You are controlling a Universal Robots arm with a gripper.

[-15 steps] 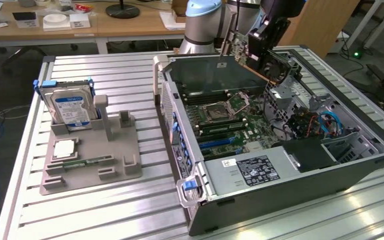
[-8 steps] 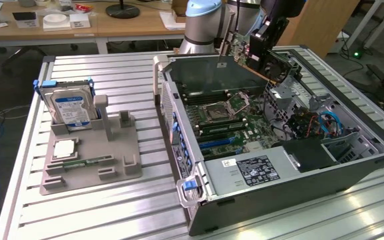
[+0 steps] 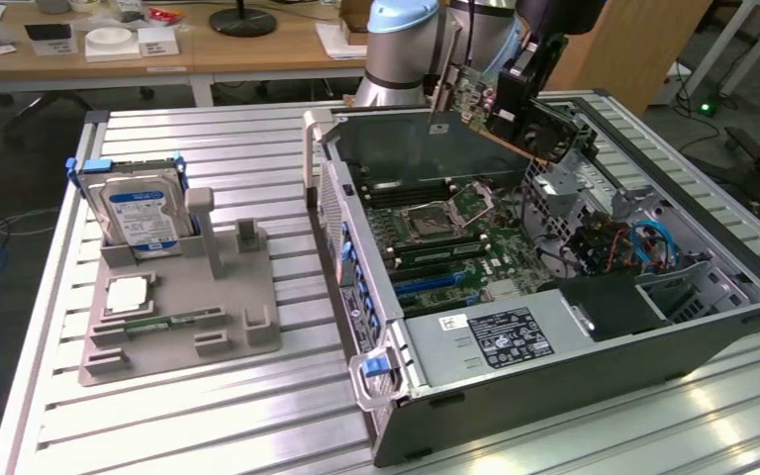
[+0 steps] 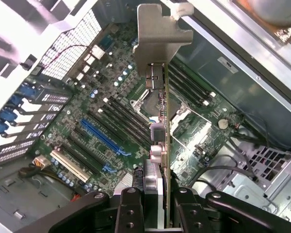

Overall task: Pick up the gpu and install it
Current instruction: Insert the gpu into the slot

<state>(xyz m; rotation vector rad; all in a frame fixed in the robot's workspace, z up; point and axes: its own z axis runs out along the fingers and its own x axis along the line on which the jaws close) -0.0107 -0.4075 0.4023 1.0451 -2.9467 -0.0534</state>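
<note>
Tabletop: a ribbed aluminium tabletop (image 3: 222,396) is seen carrying an open computer case (image 3: 592,366); a wooden desk (image 3: 222,54) with small items is seen behind the case.
Case: it is laid on its side with the panel off, so the motherboard (image 3: 473,247) is exposed inside it.
Gpu: the gpu (image 3: 486,104) is held in the air above the far end of the case, tilted, clear of the motherboard and seated in no slot.
Gpu, wrist view: the card is seen edge-on, with its silvery bracket (image 4: 157,34) at the end away from the hand and the board's blue slot (image 4: 104,138) off to one side below it.
Hand: the hand (image 4: 157,211) is clamped on the gpu, with black fingers (image 4: 131,213) pressed against both faces of the card.
Parts holder: a grey holder (image 3: 222,336) is set on the tabletop beside the case, on the exterior view's left.
Holder contents: a hard drive (image 3: 142,213) with a blue label is stood upright at its far end; a processor chip (image 3: 130,295) and a green memory stick (image 3: 175,320) are laid nearer the front.
</note>
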